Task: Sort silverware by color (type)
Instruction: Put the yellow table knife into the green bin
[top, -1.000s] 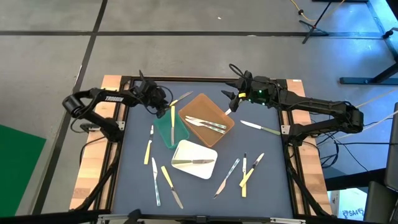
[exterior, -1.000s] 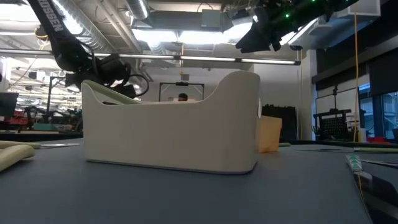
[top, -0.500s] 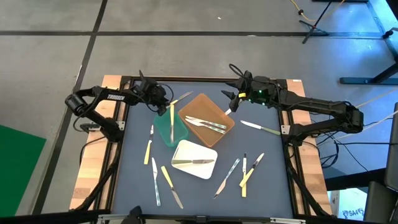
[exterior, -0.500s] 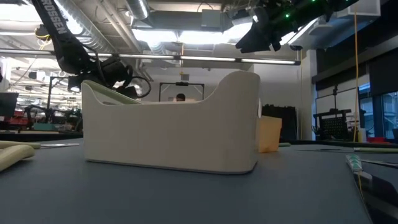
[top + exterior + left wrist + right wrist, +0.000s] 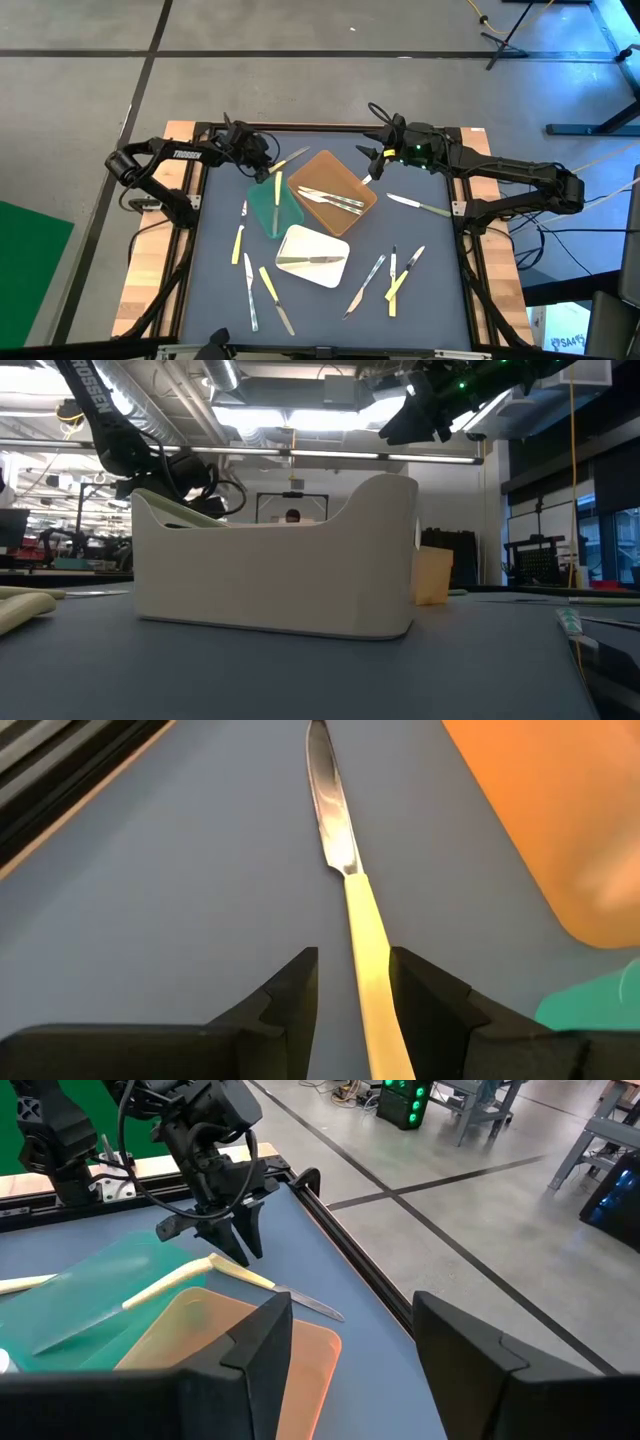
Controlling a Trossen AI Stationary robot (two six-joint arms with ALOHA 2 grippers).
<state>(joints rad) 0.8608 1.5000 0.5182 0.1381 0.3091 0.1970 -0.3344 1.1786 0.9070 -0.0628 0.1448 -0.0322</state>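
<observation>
Left end effector (image 5: 266,166) hangs at the desk's (image 5: 440,280) far left, over a yellow-handled knife (image 5: 290,158). Fingers (image 5: 290,995) are spread, straddling the handle, not pinching it yet. The knife's long axis runs straight ahead from the end effector, blade pointing away, handle end between the fingers, lying by the far corners of the green tray (image 5: 271,208) and brown tray (image 5: 333,190). Left arm is clearly nearer. Right end effector (image 5: 377,152) waits at far right beyond the brown tray, fingers spread wide, holding nothing.
</observation>
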